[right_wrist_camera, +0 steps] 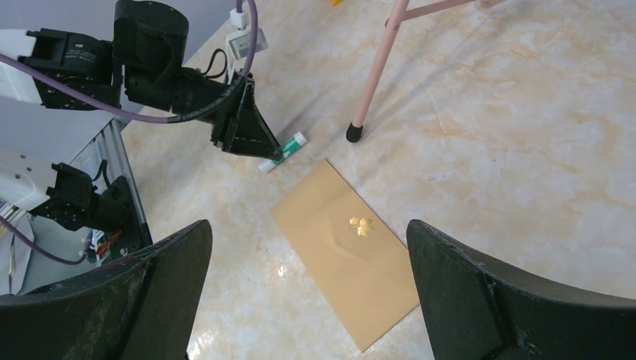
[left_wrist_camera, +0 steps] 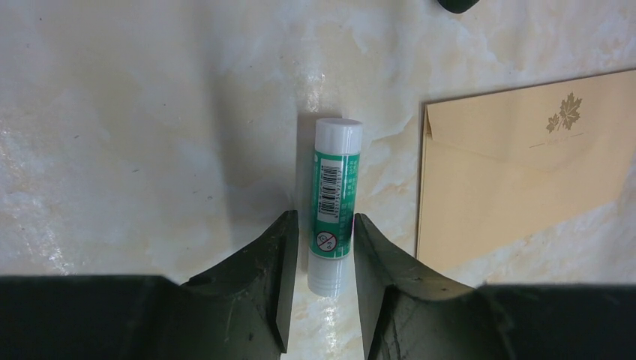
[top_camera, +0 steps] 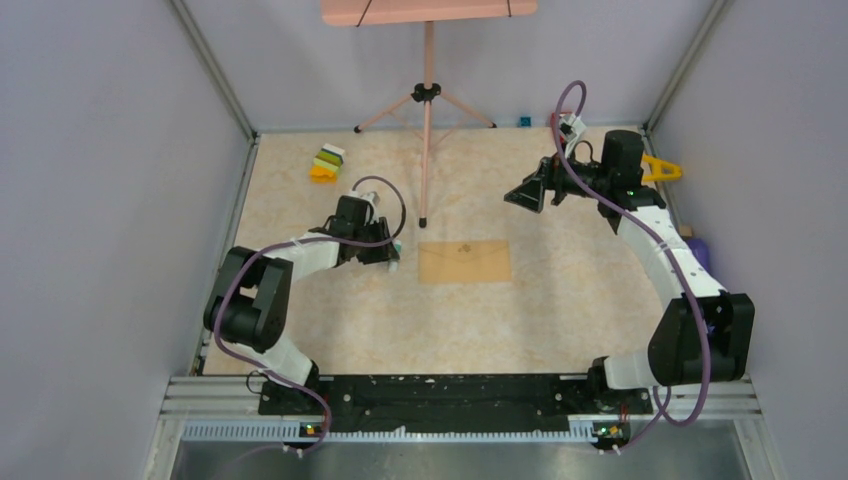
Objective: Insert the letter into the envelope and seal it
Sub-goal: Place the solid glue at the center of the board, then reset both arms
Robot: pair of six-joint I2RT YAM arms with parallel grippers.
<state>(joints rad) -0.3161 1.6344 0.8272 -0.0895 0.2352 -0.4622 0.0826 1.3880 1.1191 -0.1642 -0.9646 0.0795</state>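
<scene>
The brown envelope (top_camera: 465, 262) lies flat mid-table with its flap down and a gold leaf mark on its face. It also shows in the left wrist view (left_wrist_camera: 510, 180) and the right wrist view (right_wrist_camera: 352, 262). The letter is not in view. My left gripper (top_camera: 392, 255) is down at the table just left of the envelope. Its jaws (left_wrist_camera: 325, 217) stand narrowly open on either side of a green-and-white glue stick (left_wrist_camera: 335, 180) that lies on the table, with a thin gap at the left finger. My right gripper (top_camera: 525, 195) hangs wide open and empty above the back right, looking down at the envelope (right_wrist_camera: 307, 229).
A pink tripod stand (top_camera: 427, 110) has a foot (top_camera: 423, 222) on the table just behind the envelope. A stack of coloured blocks (top_camera: 327, 163) sits at the back left. A yellow object (top_camera: 660, 168) and a purple object (top_camera: 700, 252) lie by the right wall.
</scene>
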